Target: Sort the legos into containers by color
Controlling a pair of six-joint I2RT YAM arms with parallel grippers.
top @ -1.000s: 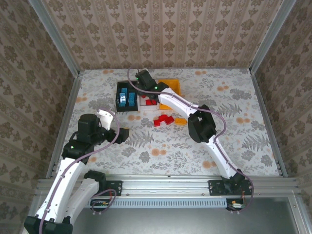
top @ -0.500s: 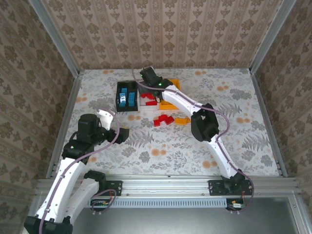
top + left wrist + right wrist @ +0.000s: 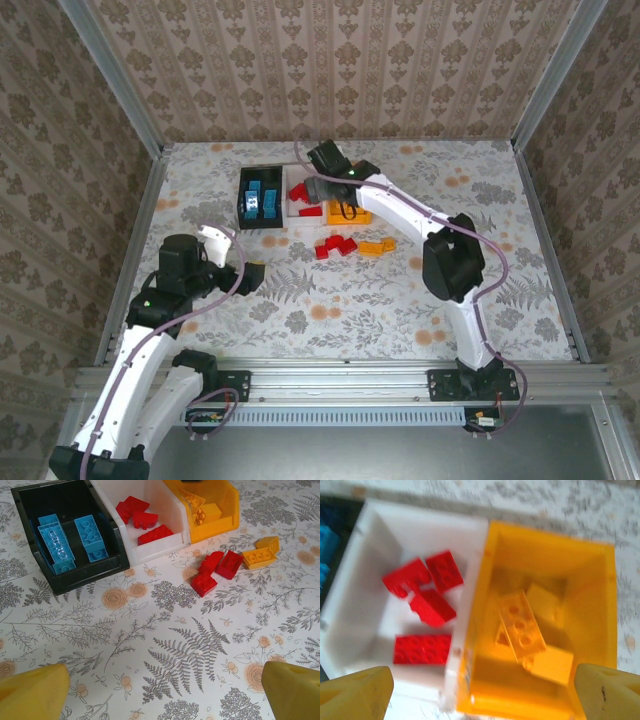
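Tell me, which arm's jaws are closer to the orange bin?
Right. The right gripper hovers above the orange bin; the left gripper is well short of it, nearer the robot.

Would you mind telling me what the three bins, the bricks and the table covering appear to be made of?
The black bin, white bin and orange bin: likely moulded plastic, with smooth, faintly glossy walls. The bricks: hard shiny plastic with moulded studs. The table covering: a matte printed floral sheet; cloth or vinyl, I cannot tell.

A floral-printed tablecloth (image 3: 350, 300) lies flat, enclosed by damask-patterned walls (image 3: 330, 70).
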